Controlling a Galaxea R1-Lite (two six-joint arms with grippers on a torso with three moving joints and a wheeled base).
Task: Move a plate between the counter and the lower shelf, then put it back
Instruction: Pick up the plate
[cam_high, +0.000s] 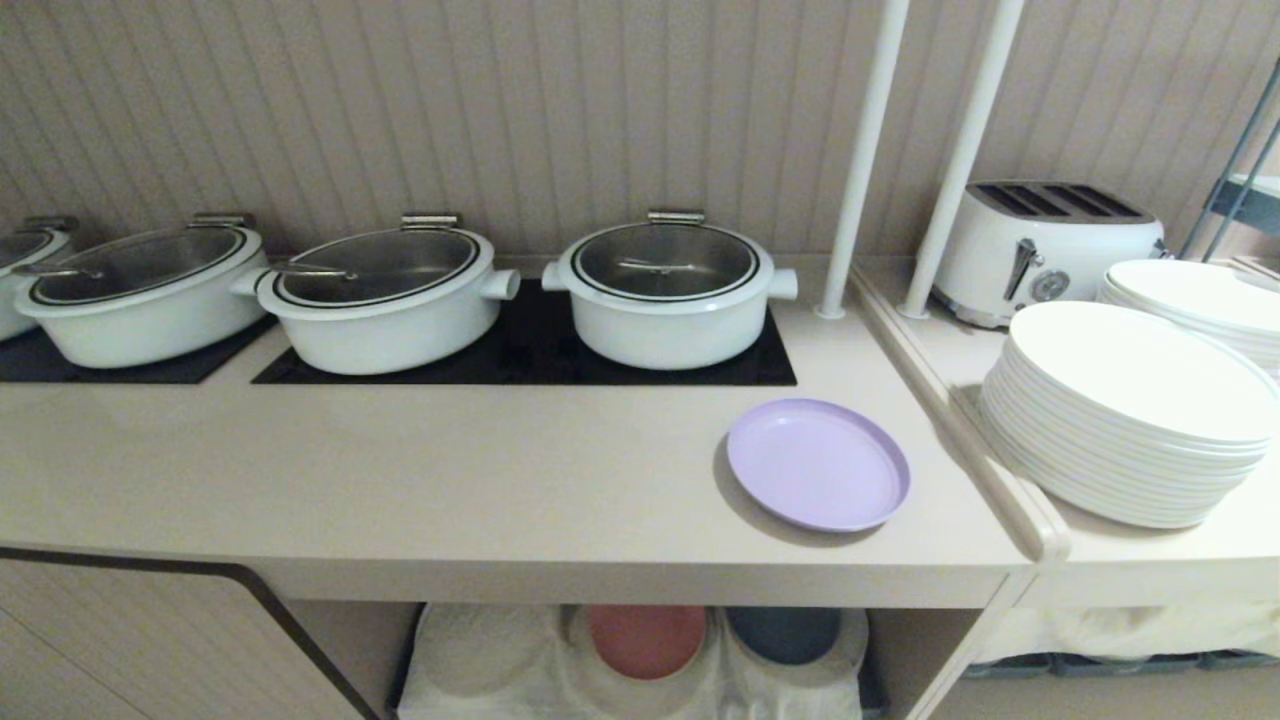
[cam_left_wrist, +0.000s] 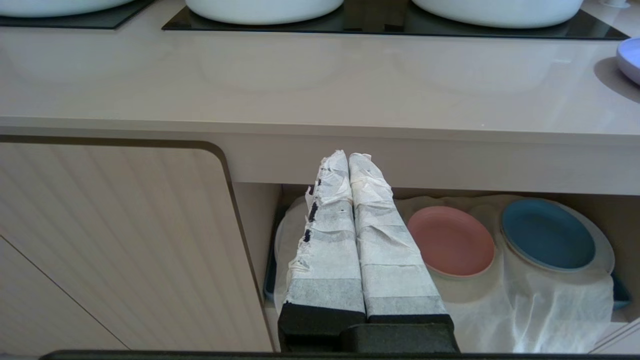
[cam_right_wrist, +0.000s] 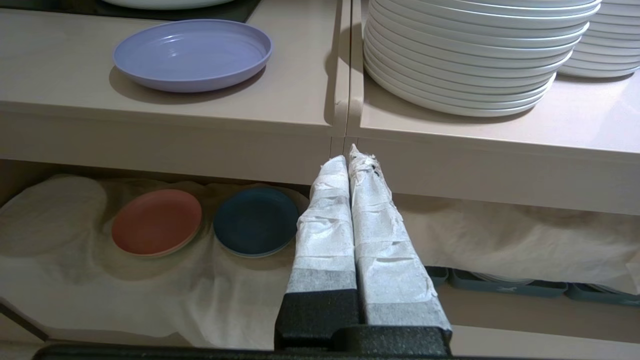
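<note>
Jaws closed, plate (cam_high: 818, 463) near counter (cam_high: 400, 480) edge

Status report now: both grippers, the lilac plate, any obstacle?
Left gripper shut, empty, before the lower shelf. Right gripper shut, empty. Plate on counter. Nothing blocks it.

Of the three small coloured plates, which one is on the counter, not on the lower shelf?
The lilac plate: it sits on the counter, while the salmon-pink plate and dark blue plate lie on the lower shelf.
</note>
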